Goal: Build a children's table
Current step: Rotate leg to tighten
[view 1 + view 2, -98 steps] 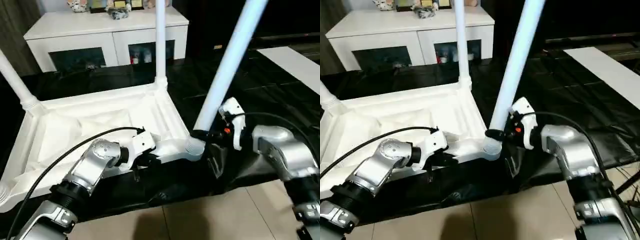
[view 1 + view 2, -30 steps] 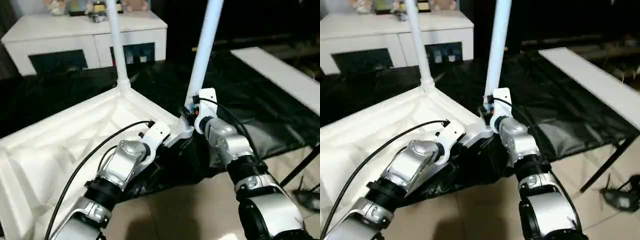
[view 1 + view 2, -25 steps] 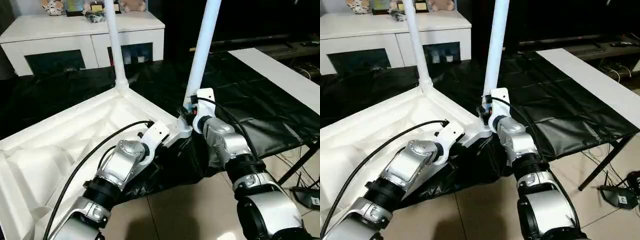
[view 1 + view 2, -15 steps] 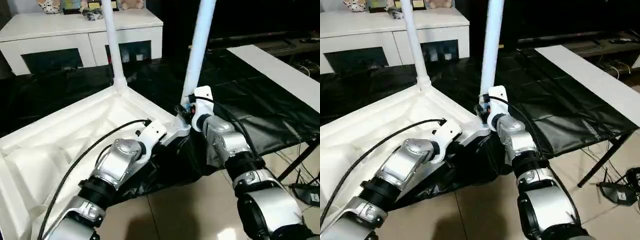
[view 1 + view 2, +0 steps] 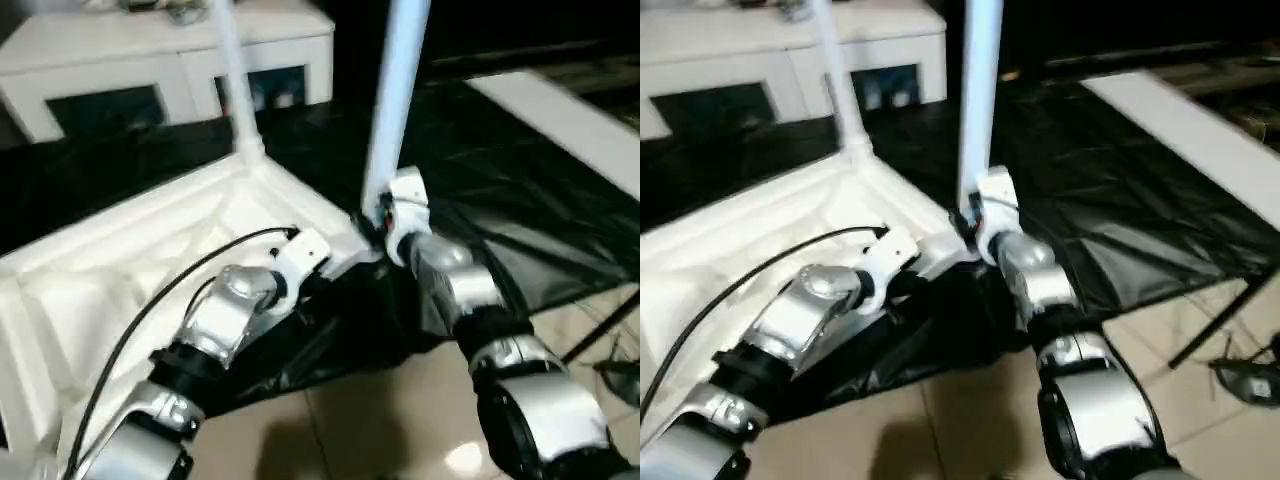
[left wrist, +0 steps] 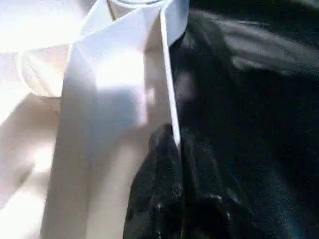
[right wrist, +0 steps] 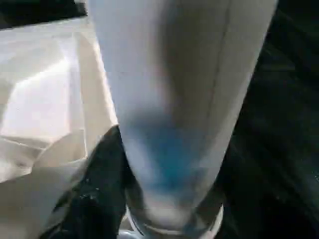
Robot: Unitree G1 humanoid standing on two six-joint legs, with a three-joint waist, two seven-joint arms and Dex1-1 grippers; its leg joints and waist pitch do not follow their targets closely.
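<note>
The children's table (image 5: 150, 260) lies upside down across the left and centre of the head view, its ribbed underside facing up on a surface draped in black sheeting (image 5: 520, 230). Two of its legs stand up in view: the far leg (image 5: 235, 80) at upper centre-left, and the near leg (image 5: 395, 90) rising from the corner at centre frame.

My left fingers (image 6: 174, 199) are pressed together, pinching the thin raised rim (image 6: 167, 84) of the table top just beside that near corner; in the left wrist view the rim's edge runs straight down between the two black fingers.

My right fingers (image 7: 99, 194) sit at the base of the near leg, where it meets its socket. In the right wrist view one black finger lies against the side of the leg, but I cannot tell whether the pair grips it or stands loose around it.

A white cabinet (image 5: 170, 60) with dark doors stands at the upper left, beyond the sheeting.
</note>
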